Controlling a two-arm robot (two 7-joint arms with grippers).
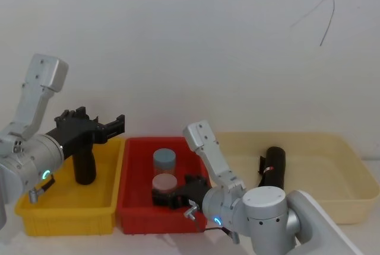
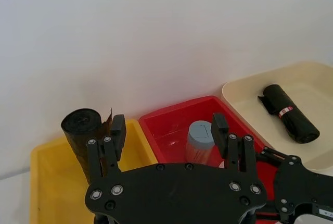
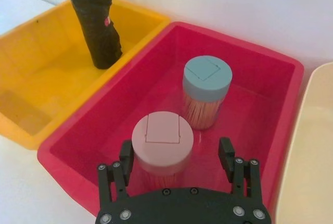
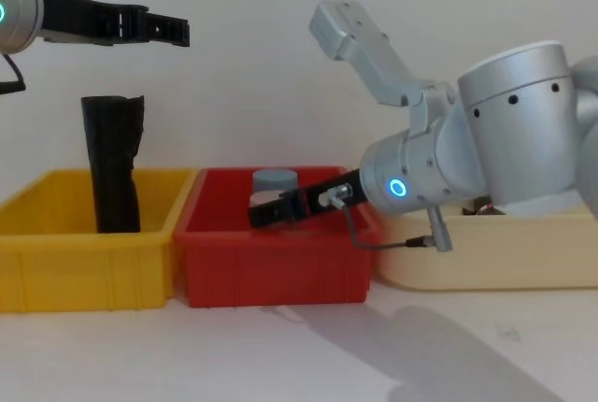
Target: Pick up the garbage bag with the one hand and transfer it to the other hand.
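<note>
over in the beige tray (image 1: 356,166) on my right lies the garbage bag (image 1: 274,168), flat on its side w/ the red-and-white label band showing, nothing touching it. my left gripper (image 1: 110,126), the green-ringed arm, hangs up high above the yellow bin (image 1: 35,207), fingers spread and empty, pointing toward the red bin (image 1: 133,216); in the left wrist view the left gripper (image 2: 169,135) looks out across all three containers, and the bag (image 2: 289,113) sits well apart from it at the far side. the taller black bundle (image 1: 84,166) standing upright in the yellow bin is just below that gripper but it's not what i'm after, so i reckon the arm is held high to pass over it w/o clipping its ragged top. my right gripper (image 3: 177,159), blue ring, is down low inside the red bin, fingers apart w/ the pink-lidded jar (image 3: 162,143) between them; the blue-lidded jar (image 3: 206,91) stands beyond. probably parked there as the receiving side, tho it's closer to the bag than the left is. pickup not begun yet imo: the left has a long reach across the red bin and past the right arm to get at the bag, so collision btwn arms is my main worry
</note>
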